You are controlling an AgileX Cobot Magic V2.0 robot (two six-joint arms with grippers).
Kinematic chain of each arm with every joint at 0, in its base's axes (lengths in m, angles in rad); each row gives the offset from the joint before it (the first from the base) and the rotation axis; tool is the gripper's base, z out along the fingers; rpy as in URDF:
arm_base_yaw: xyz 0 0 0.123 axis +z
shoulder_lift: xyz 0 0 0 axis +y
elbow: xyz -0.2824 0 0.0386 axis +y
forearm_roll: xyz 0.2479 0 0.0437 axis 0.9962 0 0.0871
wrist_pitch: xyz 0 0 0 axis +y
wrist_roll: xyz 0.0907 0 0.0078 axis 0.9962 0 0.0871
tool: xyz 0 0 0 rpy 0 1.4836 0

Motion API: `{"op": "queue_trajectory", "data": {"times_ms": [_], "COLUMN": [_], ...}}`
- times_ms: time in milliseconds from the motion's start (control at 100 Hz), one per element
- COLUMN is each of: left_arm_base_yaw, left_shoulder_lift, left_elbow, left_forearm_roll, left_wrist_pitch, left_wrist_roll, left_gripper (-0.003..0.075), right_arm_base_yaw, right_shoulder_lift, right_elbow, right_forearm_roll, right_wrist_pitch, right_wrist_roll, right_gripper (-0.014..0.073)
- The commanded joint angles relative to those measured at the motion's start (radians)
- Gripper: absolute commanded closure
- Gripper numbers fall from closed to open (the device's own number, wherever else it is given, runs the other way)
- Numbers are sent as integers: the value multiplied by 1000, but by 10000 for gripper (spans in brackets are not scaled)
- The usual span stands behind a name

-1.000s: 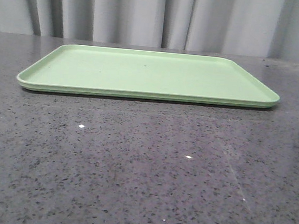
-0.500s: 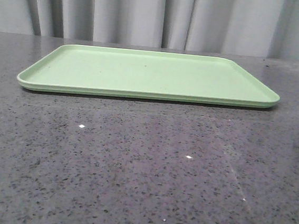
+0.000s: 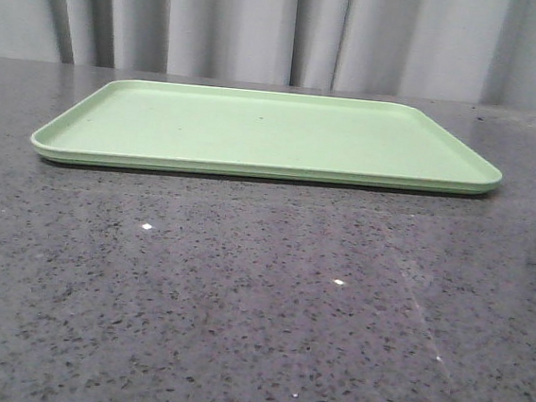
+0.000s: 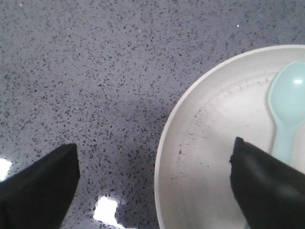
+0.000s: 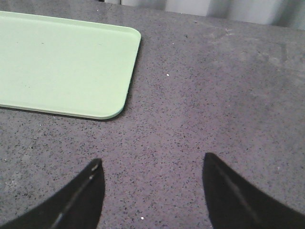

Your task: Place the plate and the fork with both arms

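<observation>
Two grippers show only in their own wrist views; neither appears in the front view. From the front, the tray [image 3: 268, 134] lies flat across the upper middle of the frame on the speckled table [image 3: 257, 314], with grey curtains [image 3: 285, 27] along the top edge.

In the left wrist view the left gripper [image 4: 157, 183] has its fingers spread wide, one dark fingertip [image 4: 40, 188] in the lower left corner over bare table, the other in the lower right corner over the plate [image 4: 205, 157]. It holds nothing. The plate fills the right half of that frame, its rim curving from the upper right down to the bottom centre, so the rim falls between the two fingers. A fork [image 4: 288, 107] lies inside the plate at the right edge, head toward the top, its handle running down behind the right-hand finger.

In the right wrist view the right gripper [image 5: 152, 191] is partly open and empty above bare table. The tray's corner sits in the upper left of that frame, well apart from the fingers. The fork can be seen only in the left wrist view
</observation>
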Motion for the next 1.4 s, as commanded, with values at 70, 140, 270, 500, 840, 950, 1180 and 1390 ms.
{"op": "queue_trajectory", "data": {"times_ms": [70,140,270,500,840,950,1180,1390], "left_arm_base_yaw": [2,2,2,2,2,2,2,2], "left_shoulder_lift": [33,52,90,146,189,190,190,190], "left_elbow": [-31,-31,-31,-31,-31,-31,-31,-31], "left_forearm_roll": [-9,-9,-15,-26,-40,-42,-42,-32], "left_wrist_pitch": [-84,-90,-110,-132,-139,-139,-129,-113], "left_wrist_roll": [1,1,1,1,1,1,1,1], "left_gripper": [95,95,95,95,102,111,186,269], "right_arm_base_yaw": [-7,-7,-7,-7,-7,-7,-7,-7], "right_shoulder_lift": [16,16,16,16,16,16,16,16], "right_elbow": [-33,-33,-33,-33,-33,-33,-33,-33], "right_forearm_roll": [1,1,1,1,1,1,1,1], "right_wrist_pitch": [-78,-78,-78,-74,-70,-70,-70,-70], "right_wrist_roll": [-9,-9,-9,-9,-9,-9,-9,-9], "right_gripper": [136,136,136,136,136,136,136,136]}}
